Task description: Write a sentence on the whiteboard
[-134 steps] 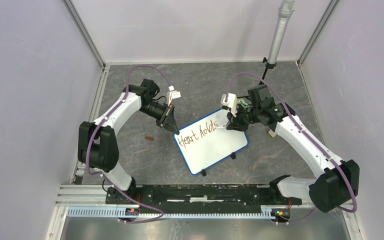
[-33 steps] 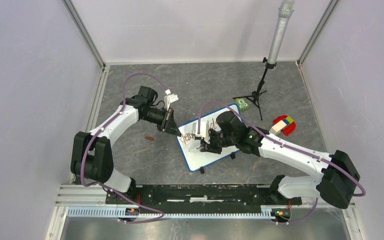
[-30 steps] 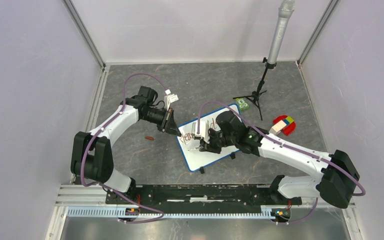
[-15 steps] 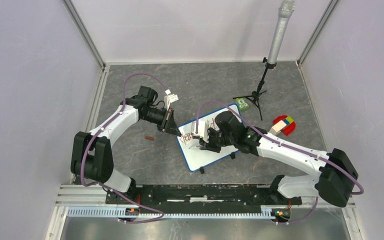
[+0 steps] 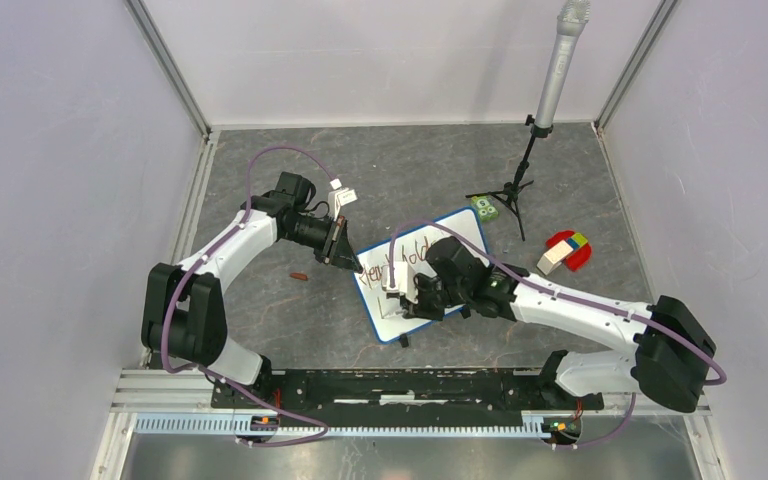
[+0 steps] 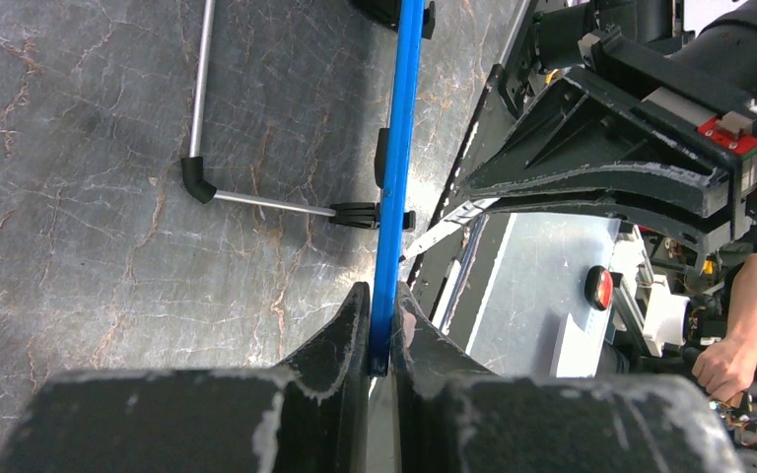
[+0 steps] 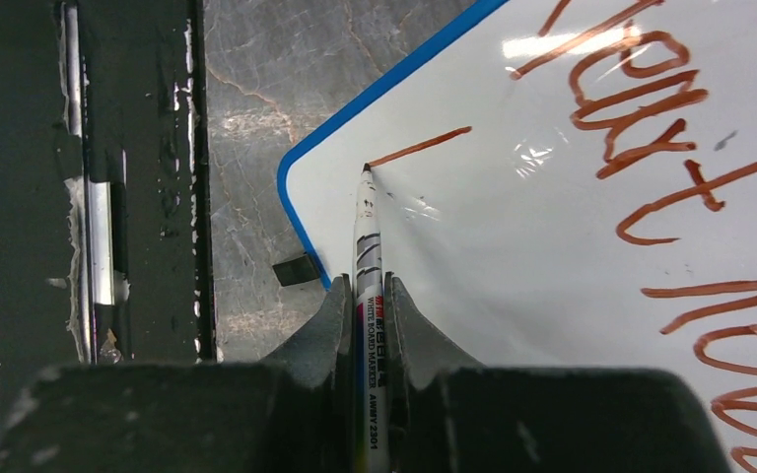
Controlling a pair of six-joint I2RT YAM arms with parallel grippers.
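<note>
The left arm (image 5: 230, 235) reaches in from the left edge of the desk (image 5: 410, 165). Just beside its wrist a small brown item (image 5: 300, 275) lies on the grey stone-patterned surface, apart from everything else. The left jaws are closed on the whiteboard (image 5: 466, 238), pinching its thin blue frame (image 6: 394, 148) at the left corner. In the wrist view the frame runs edge-on straight out from between the two black fingers (image 6: 340, 335), with a black foot (image 6: 367, 212) and a thin metal leg (image 6: 256, 202) off to one side.

The board lies skewed near the middle of the desk, one corner toward the arm bases. The sentence (image 5: 397, 262) starts along its far-left side: "Heart", then a second word that the right arm (image 5: 560, 300) partly covers from above. The wrist view shows the reddish-brown letters (image 7: 641, 99) clearly.

The right jaws are clamped on a marker (image 7: 366, 246) – its barrel sits tight between the fingers (image 7: 330, 325), tip down on the white surface near the board's rounded blue corner. The tip meets the end of a short straight stroke (image 7: 419, 146) set below the first line.

Further right stand a microphone on a tripod (image 5: 550, 85), a small green item (image 5: 485, 208) by its feet, and a red-and-yellow block (image 5: 565, 250).
</note>
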